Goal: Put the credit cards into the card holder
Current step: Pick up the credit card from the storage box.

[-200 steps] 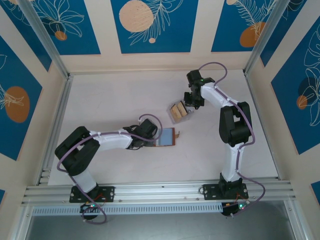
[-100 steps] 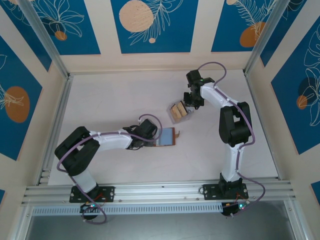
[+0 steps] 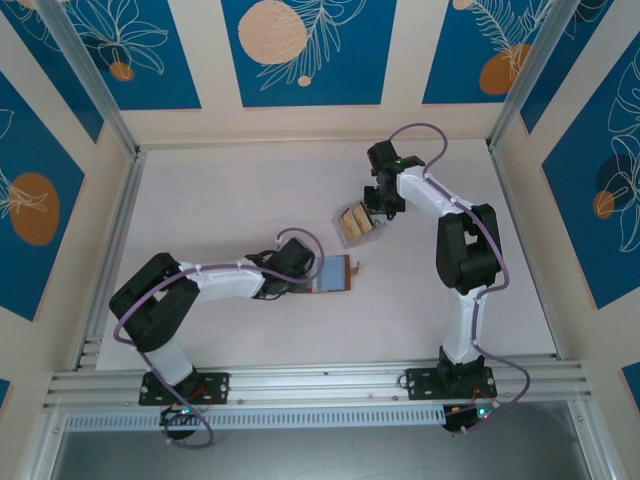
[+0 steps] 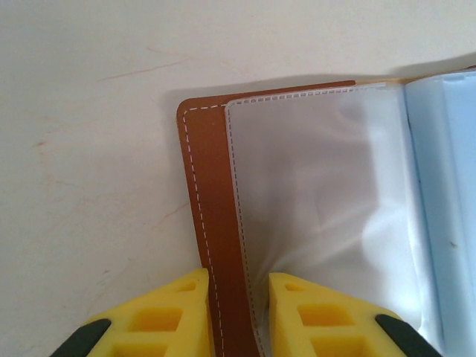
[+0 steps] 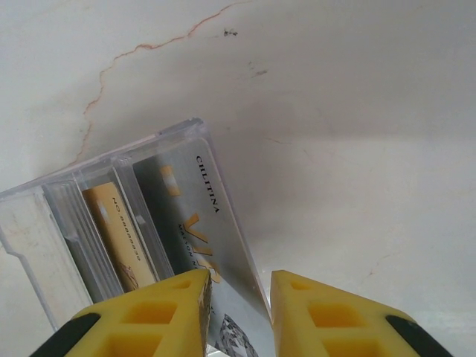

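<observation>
right end effector [image 5: 236, 309] shifts slightly along clear box [image 3: 357, 224], narrow, astride glossy card [image 5: 204, 245] | left end effector [image 4: 238, 312] clamps stitched leather card holder [image 4: 212, 245]

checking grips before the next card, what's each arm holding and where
Left gripper pinches the open card holder by its brown cover edge. Right gripper straddles the clear box's end wall and a card; hold unclear.

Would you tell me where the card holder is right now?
The card holder lies open mid-table in the top view, its brown edge pinched by the left gripper.
</observation>
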`<state>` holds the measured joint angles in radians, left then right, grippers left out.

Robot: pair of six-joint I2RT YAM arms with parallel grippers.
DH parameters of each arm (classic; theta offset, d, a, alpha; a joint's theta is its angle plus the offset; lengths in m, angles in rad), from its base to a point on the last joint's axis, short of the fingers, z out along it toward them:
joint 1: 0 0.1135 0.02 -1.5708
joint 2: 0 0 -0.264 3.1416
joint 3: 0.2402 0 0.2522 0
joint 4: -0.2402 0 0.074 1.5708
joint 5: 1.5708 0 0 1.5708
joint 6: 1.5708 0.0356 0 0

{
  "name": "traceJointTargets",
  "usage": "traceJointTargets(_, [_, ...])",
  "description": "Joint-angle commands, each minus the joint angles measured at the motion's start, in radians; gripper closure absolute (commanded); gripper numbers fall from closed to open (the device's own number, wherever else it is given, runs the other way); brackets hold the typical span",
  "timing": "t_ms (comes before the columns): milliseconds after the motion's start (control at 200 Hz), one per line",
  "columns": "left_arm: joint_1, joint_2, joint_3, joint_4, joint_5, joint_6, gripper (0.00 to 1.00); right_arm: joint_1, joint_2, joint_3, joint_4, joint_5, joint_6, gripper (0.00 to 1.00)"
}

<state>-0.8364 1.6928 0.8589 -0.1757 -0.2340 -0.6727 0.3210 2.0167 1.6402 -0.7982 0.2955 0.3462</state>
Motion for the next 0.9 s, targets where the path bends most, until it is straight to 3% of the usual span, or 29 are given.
traceJointTargets(0, [-0.032,0.082,-0.047,-0.031,0.13,-0.011,0.78,0.015,-0.056,0.012,-0.023,0.051,-0.012,0.71])
traceJointTargets(195, [-0.032,0.084,-0.05,-0.026,0.134,-0.014,0.79,0.029,-0.061,0.014,-0.03,0.092,-0.015,0.71])
traceJointTargets(890, [-0.032,0.079,-0.061,-0.02,0.137,-0.019,0.79,0.0,0.033,0.101,-0.039,0.03,-0.024,0.69])
